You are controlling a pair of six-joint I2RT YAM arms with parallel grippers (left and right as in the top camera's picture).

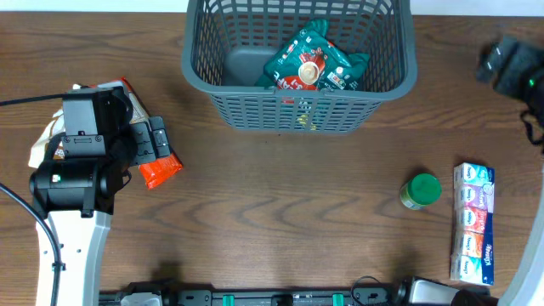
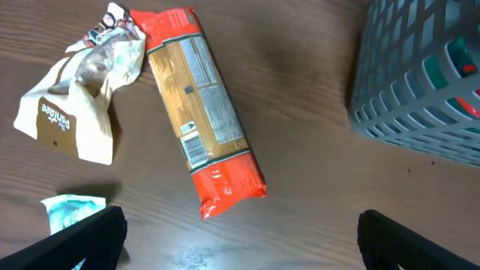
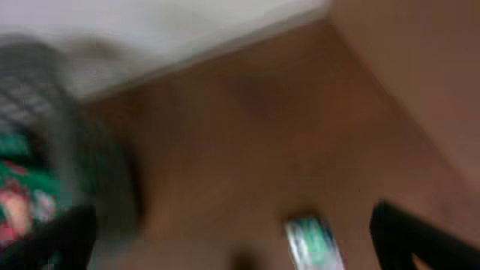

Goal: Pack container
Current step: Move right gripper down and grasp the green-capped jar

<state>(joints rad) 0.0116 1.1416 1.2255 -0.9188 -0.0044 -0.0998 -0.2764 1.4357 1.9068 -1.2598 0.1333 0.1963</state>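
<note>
Large dark grey plastic lattice basket [image 1: 297, 109] sits at far edge of table, centre. We see green foil snack packets [image 1: 316, 61] lying inside it.

L gripper [image 2: 241, 225]: fingers spread wide, gripping nothing. It hangs over a long red-and-tan plastic packet [image 2: 202, 112] that lies flat on the brown wooden table [image 1: 280, 212], well left of basket. Crumpled tan paper bag [image 2: 71, 105] rests against packet's upper end.

R gripper [image 3: 232, 244] (wrist view badly blurred): fingers wide apart, nothing btwn them, basket at view's left.

Green-lidded round jar [image 1: 421, 190] and strip of pastel tissue packs [image 1: 473, 223] stand near each other, front right.
</note>
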